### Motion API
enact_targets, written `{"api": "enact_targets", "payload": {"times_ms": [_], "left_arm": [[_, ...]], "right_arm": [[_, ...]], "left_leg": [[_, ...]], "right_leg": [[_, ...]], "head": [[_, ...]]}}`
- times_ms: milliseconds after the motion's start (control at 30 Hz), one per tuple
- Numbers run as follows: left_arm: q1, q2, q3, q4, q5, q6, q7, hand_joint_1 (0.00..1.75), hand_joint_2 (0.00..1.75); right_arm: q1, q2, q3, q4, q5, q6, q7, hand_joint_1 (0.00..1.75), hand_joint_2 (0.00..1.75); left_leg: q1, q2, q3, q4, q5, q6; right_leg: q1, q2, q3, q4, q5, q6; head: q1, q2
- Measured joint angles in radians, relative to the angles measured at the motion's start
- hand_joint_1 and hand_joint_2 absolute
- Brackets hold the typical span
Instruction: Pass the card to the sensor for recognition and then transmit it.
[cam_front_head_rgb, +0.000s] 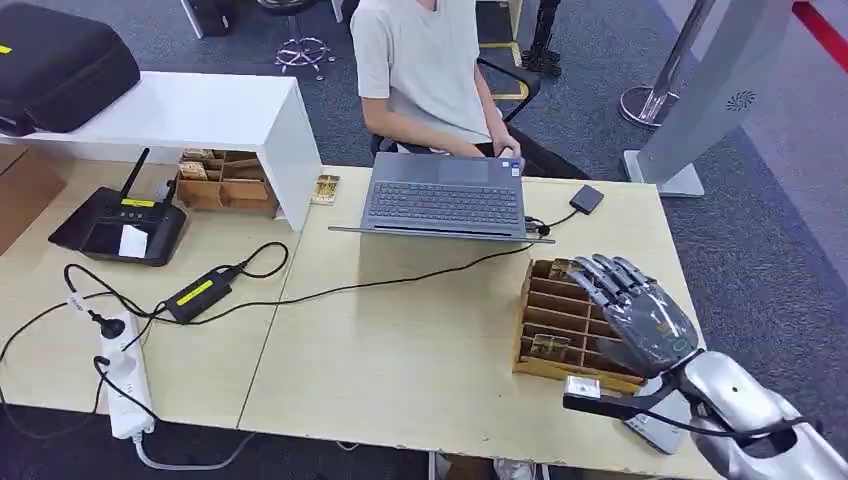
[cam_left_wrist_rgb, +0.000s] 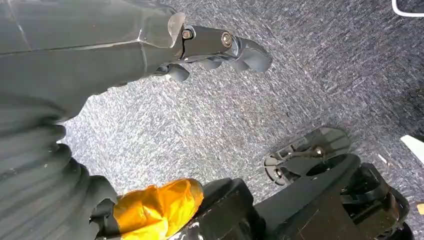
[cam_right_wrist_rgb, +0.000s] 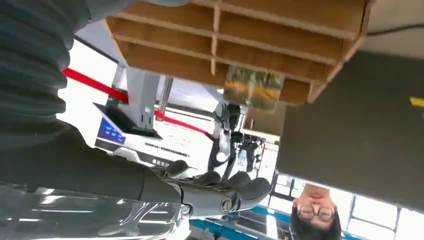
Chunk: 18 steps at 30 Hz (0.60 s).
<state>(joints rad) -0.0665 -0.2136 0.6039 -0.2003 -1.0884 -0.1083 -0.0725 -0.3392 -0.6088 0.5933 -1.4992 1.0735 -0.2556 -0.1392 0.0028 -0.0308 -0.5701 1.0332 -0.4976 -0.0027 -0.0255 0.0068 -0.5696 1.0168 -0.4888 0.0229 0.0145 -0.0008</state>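
Head view: the right robot hand (cam_front_head_rgb: 640, 312) hovers open and empty over the wooden card rack (cam_front_head_rgb: 556, 318); a card (cam_front_head_rgb: 549, 346) stands in a slot just beside it. First step, seemingly: pinch that card next.

We see a pale wood table (cam_front_head_rgb: 420, 340), a brown wooden rack (cam_front_head_rgb: 552, 310), a grey laptop (cam_front_head_rgb: 445, 197), speckled grey-blue carpet (cam_left_wrist_rgb: 310, 75), a white shelf (cam_front_head_rgb: 180, 112).

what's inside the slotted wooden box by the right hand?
The slotted wooden box holds cards in a far slot and a near slot. The right hand covers its right-side slots.
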Motion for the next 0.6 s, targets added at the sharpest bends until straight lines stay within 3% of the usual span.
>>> {"api": "enact_targets", "payload": {"times_ms": [200, 600], "left_arm": [[0.000, 0.000, 0.000, 0.000, -0.001, -0.002, 0.000, 0.00, 1.75], [0.000, 0.000, 0.000, 0.000, 0.004, -0.002, 0.000, 0.00, 1.75]], "right_arm": [[-0.093, 0.013, 0.055, 0.033, -0.004, 0.009, 0.006, 0.00, 1.75], [-0.112, 0.008, 0.098, 0.033, -0.027, 0.006, 0.020, 0.00, 1.75]], "left_leg": [[0.000, -0.002, 0.000, 0.000, 0.000, 0.000], [0.000, -0.002, 0.000, 0.000, 0.000, 0.000]], "right_leg": [[0.000, -0.002, 0.000, 0.000, 0.000, 0.000], [0.000, -0.002, 0.000, -0.001, 0.000, 0.000]], "head": [[0.000, 0.000], [0.000, 0.000]]}}
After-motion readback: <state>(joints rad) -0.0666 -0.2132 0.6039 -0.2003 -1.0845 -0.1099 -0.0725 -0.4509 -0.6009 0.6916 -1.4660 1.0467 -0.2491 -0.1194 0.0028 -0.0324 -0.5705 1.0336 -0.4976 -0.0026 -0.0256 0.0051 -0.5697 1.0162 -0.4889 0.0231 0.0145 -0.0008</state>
